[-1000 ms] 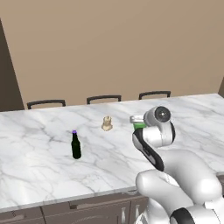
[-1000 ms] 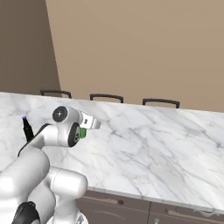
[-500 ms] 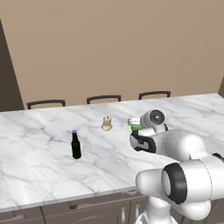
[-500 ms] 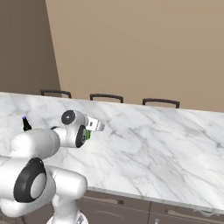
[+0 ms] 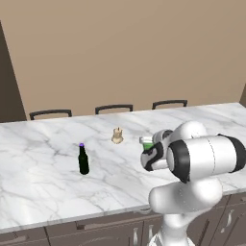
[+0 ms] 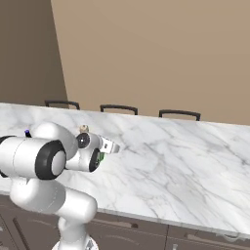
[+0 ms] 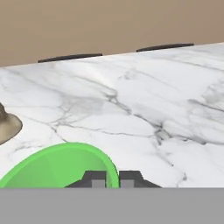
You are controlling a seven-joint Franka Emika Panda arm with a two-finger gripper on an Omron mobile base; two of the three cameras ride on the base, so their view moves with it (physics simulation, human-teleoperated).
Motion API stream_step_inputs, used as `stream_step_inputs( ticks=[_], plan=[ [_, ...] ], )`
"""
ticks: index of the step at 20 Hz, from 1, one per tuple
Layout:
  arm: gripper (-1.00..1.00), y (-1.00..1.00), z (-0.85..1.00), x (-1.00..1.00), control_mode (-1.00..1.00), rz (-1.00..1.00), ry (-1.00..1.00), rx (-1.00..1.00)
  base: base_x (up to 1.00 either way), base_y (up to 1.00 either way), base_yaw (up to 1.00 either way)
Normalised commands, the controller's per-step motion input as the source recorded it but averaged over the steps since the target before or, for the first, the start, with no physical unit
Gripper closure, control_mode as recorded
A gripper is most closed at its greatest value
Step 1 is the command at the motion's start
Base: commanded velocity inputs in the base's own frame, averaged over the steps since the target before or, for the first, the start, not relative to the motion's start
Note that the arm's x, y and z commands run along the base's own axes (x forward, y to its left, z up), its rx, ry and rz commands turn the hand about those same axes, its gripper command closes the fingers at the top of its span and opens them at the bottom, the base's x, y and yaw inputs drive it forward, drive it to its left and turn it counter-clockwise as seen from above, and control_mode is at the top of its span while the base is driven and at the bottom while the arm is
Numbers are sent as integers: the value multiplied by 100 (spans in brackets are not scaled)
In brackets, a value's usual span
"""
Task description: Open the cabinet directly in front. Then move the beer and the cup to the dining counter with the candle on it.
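The beer (image 5: 83, 160) already stands on the tabletop (image 5: 43, 182) near the candle (image 5: 117, 136), while the tool (image 7: 112, 178), clamped on the cup (image 7: 57, 168), carries it above the tabletop's middle, unplaced.

No lettering, label, brand, number or sign can be read anywhere — not on the bottle, the counter or the wall.

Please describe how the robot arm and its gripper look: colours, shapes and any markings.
The arm is made of thick, rounded, glossy white segments with black rings at the joints. The gripper has two small, dark grey, blocky fingertips. No cables or markings are visible.
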Motion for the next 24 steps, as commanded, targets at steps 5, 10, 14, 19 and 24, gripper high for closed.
stream_step_inputs(
  ticks=[5,10,14,19,24],
  plan=[
    [100,-2,-9,16,-100,0,0,0,0,0,0],
    [100,-4,-3,26,-100,0,1,0,0,0,0],
    [100,0,0,0,-100,0,0,0,0,0,0],
    [100,0,0,-46,-100,0,-20,0,0,0,0],
    [100,-1,0,-29,-100,0,-17,0,0,0,0]
  ],
)
